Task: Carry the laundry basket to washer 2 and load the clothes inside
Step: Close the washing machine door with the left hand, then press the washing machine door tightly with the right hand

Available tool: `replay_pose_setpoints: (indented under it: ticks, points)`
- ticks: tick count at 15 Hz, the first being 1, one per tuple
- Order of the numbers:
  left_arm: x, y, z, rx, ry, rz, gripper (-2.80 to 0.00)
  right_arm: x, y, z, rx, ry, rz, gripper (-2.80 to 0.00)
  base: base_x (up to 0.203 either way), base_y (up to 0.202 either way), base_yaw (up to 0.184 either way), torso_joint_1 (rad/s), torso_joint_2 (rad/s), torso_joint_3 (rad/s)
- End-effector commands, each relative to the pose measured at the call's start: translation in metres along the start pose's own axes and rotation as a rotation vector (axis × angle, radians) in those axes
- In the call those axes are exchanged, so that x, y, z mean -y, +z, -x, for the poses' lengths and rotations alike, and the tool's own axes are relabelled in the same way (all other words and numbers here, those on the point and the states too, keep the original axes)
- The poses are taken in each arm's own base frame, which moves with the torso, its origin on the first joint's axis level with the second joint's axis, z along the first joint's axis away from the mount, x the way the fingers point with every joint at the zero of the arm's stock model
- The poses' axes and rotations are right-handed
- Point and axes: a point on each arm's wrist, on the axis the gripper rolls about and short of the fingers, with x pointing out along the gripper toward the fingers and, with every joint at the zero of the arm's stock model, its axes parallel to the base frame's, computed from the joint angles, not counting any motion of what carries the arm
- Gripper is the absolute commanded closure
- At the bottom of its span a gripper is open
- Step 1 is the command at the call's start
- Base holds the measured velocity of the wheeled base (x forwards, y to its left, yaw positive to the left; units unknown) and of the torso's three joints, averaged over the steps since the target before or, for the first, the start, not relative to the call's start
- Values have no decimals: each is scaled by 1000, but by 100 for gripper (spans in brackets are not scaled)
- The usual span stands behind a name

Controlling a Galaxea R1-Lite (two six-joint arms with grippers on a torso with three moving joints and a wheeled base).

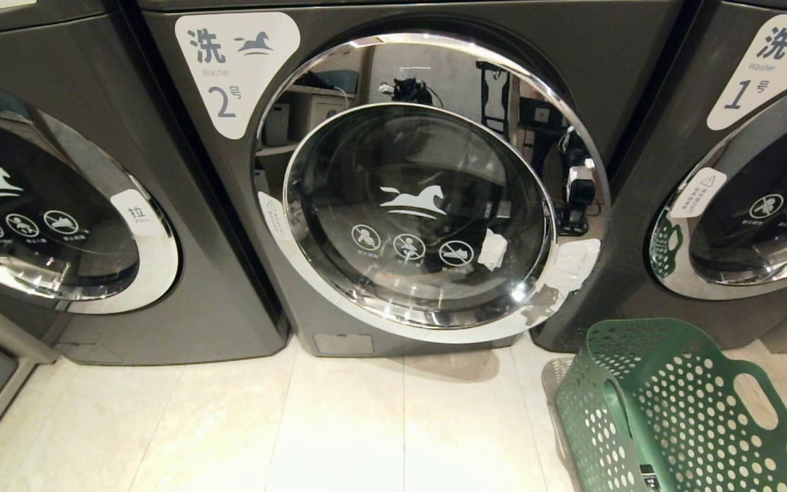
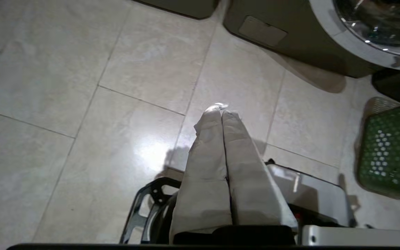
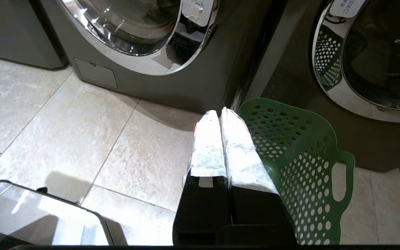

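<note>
Washer 2 (image 1: 243, 75) stands straight ahead, its round chrome-ringed door (image 1: 421, 205) ajar. To its right, the green laundry basket (image 1: 673, 410) sits on the floor in front of the gap between washer 2 and washer 1. The part of its inside that shows holds no cloth, and the clothes are out of view. My left gripper (image 2: 222, 111) is shut and empty, well above the floor tiles, with washer 2 (image 2: 307, 52) and the basket (image 2: 391, 152) ahead of it. Beside the basket's rim (image 3: 300, 156), my right gripper (image 3: 219, 113) is shut on nothing. Neither arm shows in the head view.
Washer 1 (image 1: 742, 171) stands on the right and another dark machine (image 1: 59, 205) with a round door on the left. Pale floor tiles (image 1: 298, 424) lie before the machines. My own base (image 2: 311, 187) shows low in both wrist views.
</note>
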Motion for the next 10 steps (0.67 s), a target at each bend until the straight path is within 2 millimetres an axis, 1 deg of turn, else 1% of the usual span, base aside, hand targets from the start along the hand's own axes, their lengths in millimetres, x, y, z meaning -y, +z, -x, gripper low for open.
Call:
replay_pose_setpoints:
  ticks: [1, 2, 3, 6, 7, 8, 9, 10]
  points:
    - [-17, -68, 0, 134, 95, -79, 0, 14, 23, -43, -148, 40, -29, 0, 0, 0, 0, 0, 0, 0]
    - [-18, -78, -13, 136, 152, -114, 0, 18, 27, -60, -181, 63, -31, 0, 0, 0, 0, 0, 0, 0]
    - [-16, -81, -27, 156, 176, -135, 0, 21, 26, -76, -216, 99, -36, 0, 0, 0, 0, 0, 0, 0]
    - [-8, -84, -68, 300, 104, -215, 0, 25, 14, -122, -344, 239, -75, 0, 0, 0, 0, 0, 0, 0]
    - [-7, -92, -83, 327, 62, -278, 0, 25, 9, -141, -363, 275, -81, 0, 0, 0, 0, 0, 0, 0]
    - [-5, -96, -95, 383, 15, -351, 0, 25, 6, -159, -361, 300, -79, 0, 0, 0, 0, 0, 0, 0]
    - [-3, -97, -100, 454, -33, -408, 0, 23, 4, -180, -332, 331, -70, 0, 0, 0, 0, 0, 0, 0]
    - [-2, -97, -101, 486, -67, -456, 0, 15, 3, -199, -289, 386, -62, 0, 0, 0, 0, 0, 0, 0]
